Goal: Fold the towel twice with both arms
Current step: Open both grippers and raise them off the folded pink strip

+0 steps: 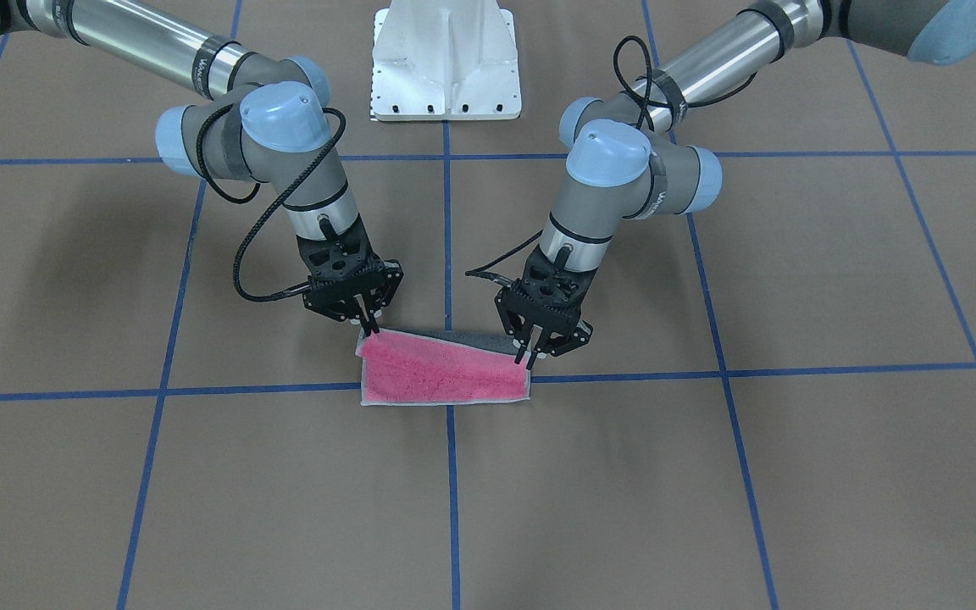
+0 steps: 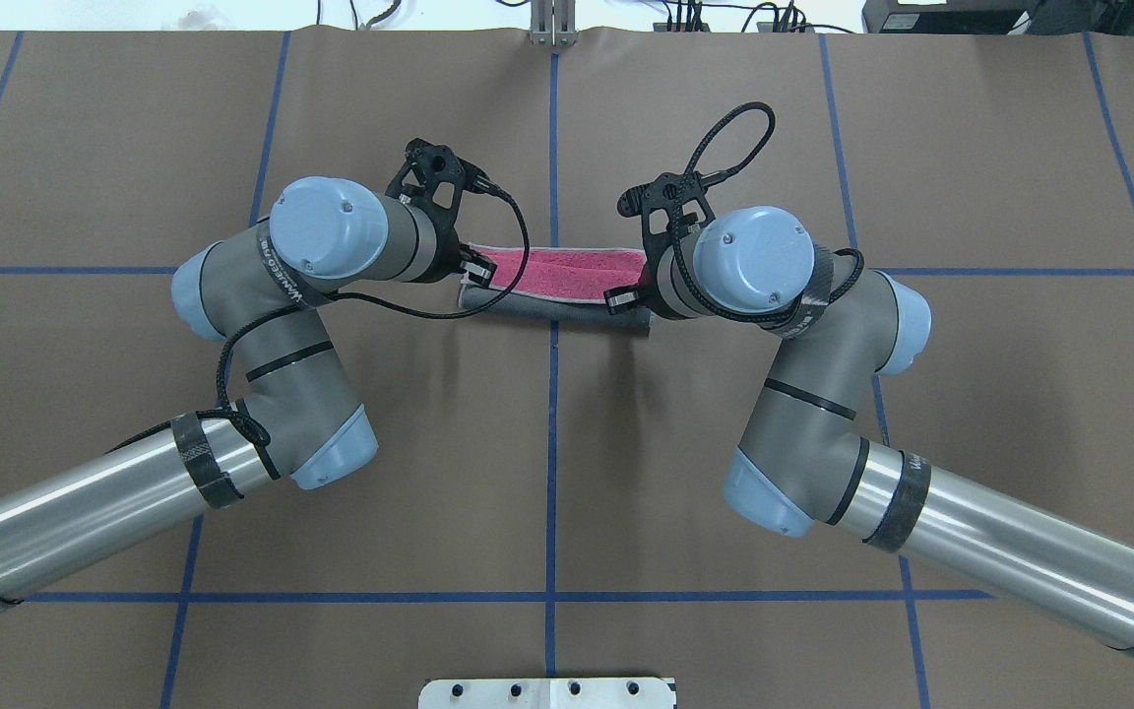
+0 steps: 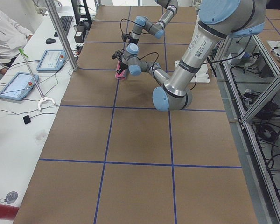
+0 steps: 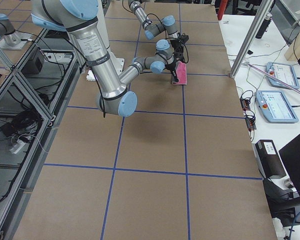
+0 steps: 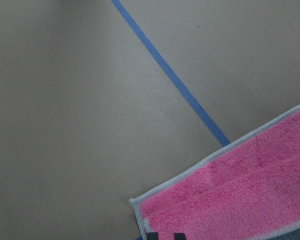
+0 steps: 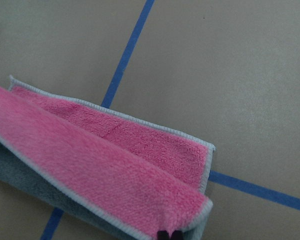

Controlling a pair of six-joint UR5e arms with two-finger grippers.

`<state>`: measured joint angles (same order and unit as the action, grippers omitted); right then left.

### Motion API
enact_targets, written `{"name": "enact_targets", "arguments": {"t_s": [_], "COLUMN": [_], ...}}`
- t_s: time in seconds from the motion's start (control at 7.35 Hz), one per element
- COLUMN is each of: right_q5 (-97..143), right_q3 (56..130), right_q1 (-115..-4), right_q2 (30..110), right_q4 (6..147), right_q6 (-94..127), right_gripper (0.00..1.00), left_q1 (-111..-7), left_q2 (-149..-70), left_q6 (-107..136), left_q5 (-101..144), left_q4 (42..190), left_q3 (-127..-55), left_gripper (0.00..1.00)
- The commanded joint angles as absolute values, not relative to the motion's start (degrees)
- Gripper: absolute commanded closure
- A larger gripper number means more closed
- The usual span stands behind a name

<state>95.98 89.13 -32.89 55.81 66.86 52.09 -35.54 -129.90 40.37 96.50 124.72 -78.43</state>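
Note:
The towel [image 1: 446, 373] lies across a blue tape crossing at the table's middle, pink face up, with a light grey stitched border. The raised edge of the pink flap stops short of the side nearest the robot, so the dark grey face [image 2: 557, 310] shows. My left gripper [image 1: 529, 360] is shut on one corner of that raised edge, and the right gripper [image 1: 372, 329] is shut on the other. In the right wrist view the pink flap [image 6: 105, 170] hangs over the flat pink layer. The left wrist view shows the towel's corner [image 5: 230, 195] just above the fingertips.
The brown table cover carries a blue tape grid [image 1: 450, 474]. The white pedestal base [image 1: 446, 59] stands behind the towel, between the arms. Tablets [image 3: 51, 59] and a person's sleeve [image 3: 4, 32] are on the side bench, beyond the table's edge.

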Motion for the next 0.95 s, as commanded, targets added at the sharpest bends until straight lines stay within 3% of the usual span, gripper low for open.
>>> {"name": "enact_targets", "arguments": {"t_s": [0.0, 0.54, 0.82], "right_q5": [96.15, 97.29, 98.34], "right_q3": [89.03, 89.03, 89.12], "right_q1": [-34.18, -34.54, -34.54], "right_q2": [55.37, 55.46, 55.63], "right_q4": [66.80, 66.80, 66.71], "right_q6": [52.29, 52.90, 56.23], "right_gripper": [0.30, 0.27, 0.17], "left_q1": [-37.95, -39.03, -38.85], "left_q2": [-130.52, -130.43, -130.52], "left_q6": [40.52, 40.52, 50.27], "left_q5": [99.82, 102.92, 103.09], "left_q4": [124.72, 124.63, 125.33], "left_q3": [-78.05, -77.96, -77.08], "left_gripper": [0.16, 0.16, 0.06]}}
